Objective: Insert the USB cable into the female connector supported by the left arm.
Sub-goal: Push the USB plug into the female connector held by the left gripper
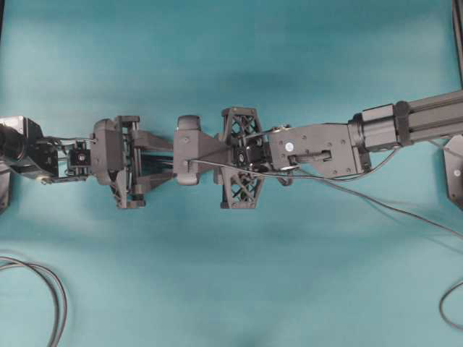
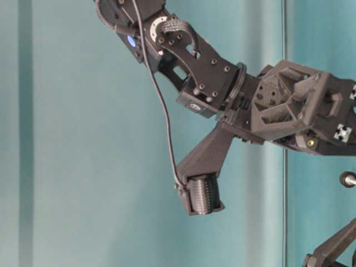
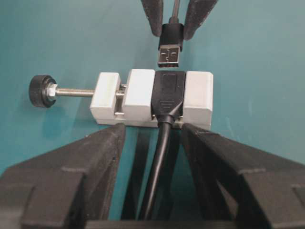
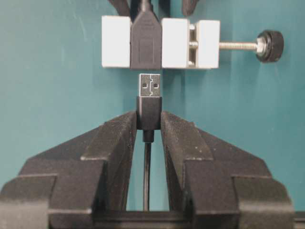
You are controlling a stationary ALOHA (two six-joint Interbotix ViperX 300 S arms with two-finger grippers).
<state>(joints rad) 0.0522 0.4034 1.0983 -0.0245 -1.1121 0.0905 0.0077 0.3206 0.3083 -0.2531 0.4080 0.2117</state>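
In the left wrist view, the female connector is a black socket clamped in a white block with a screw and a round black knob. My left gripper is shut on the block's near edge, and the connector's black cable runs back between the fingers. The USB cable's plug sits between the fingertips of my right gripper, which is shut on it. Its metal tip points at the socket mouth, lined up with it and a small gap short of it. From overhead the two grippers meet nose to nose.
The teal table lies below both arms. A loose black cable loop lies at the front left. The thin grey cable trails off to the right, and another cable bend lies at the right edge.
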